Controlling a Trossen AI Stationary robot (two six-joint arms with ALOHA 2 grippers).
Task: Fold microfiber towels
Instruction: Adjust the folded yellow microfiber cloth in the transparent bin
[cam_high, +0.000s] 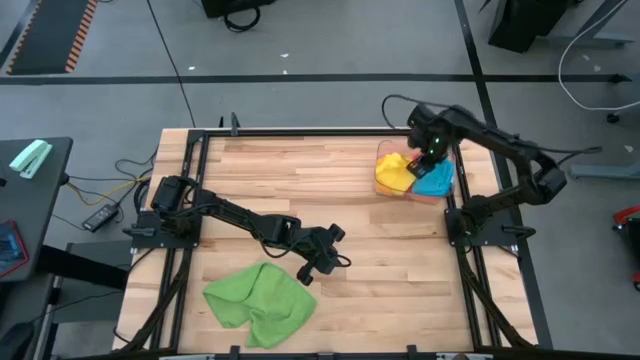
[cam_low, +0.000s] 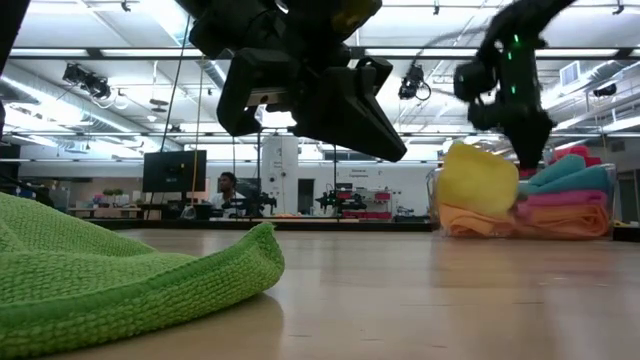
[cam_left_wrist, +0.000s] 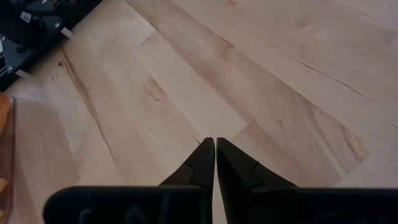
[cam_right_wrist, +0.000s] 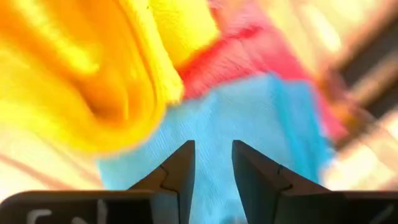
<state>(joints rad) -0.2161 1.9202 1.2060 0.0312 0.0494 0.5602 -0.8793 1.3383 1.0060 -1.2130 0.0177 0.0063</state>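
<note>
1. My left claw (cam_high: 322, 257) hangs above the bare wood near the middle of the counter (cam_high: 330, 190), its fingers almost together with only a sliver between the tips, and it holds nothing.
2. The green towel (cam_high: 258, 300) lies rumpled on the near-left part of the counter, just beside that claw and apart from it.
3. My right claw (cam_high: 428, 158) sits over the clear bin (cam_high: 437, 193) at the far right, partly open; I see nothing pinched between its fingers.
4. The yellow towel (cam_high: 393, 171), blue towel (cam_high: 437, 179), pink towel (cam_low: 560, 198) and orange towel (cam_low: 490, 222) are heaped in that bin.
</note>
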